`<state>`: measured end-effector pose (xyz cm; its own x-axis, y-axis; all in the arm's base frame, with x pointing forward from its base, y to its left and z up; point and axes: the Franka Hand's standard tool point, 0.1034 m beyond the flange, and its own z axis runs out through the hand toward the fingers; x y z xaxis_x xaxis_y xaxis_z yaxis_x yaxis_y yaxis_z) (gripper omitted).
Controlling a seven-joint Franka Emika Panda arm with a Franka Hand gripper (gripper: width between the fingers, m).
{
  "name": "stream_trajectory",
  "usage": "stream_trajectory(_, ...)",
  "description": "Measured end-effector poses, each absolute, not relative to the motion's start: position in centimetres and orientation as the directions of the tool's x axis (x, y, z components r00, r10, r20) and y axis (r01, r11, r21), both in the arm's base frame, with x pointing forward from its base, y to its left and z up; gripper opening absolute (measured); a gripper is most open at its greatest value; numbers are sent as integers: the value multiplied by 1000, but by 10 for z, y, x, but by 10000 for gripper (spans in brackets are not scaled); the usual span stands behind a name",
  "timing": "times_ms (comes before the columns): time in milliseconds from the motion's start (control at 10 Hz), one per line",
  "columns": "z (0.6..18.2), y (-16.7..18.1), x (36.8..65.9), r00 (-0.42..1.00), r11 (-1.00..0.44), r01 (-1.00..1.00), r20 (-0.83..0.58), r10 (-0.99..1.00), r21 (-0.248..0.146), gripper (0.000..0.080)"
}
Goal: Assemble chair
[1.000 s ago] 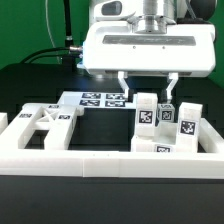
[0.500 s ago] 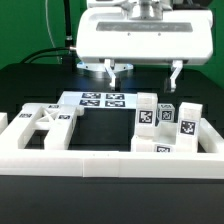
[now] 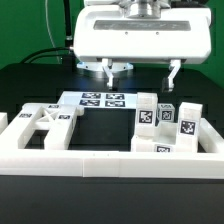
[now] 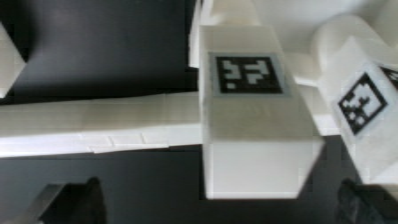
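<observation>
My gripper is open and empty, raised above the chair parts at the exterior view's right. Below it stand several white tagged parts: an upright block, a smaller piece and a larger piece, with a low piece in front. A white cross-braced frame part lies at the exterior view's left. In the wrist view a tagged white block lies between my dark fingertips, apart from them, with another tagged piece beside it and a long white bar crossing behind.
The marker board lies flat at the back middle. A white wall runs along the front of the work area, with raised sides at both ends. A black table surface shows between the parts.
My gripper has risen a little, and its fingers have opened wider. Nothing was picked up; the parts have not moved.
</observation>
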<state>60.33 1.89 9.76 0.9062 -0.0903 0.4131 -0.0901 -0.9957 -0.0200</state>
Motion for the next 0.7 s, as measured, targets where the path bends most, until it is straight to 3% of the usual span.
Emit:
stream_trajectory(400,96,26,606,987,-993,-93,122,-101,-67,649)
stream_trajectory(700,88,25,606,995,-993,-94,31,-97,-69,649)
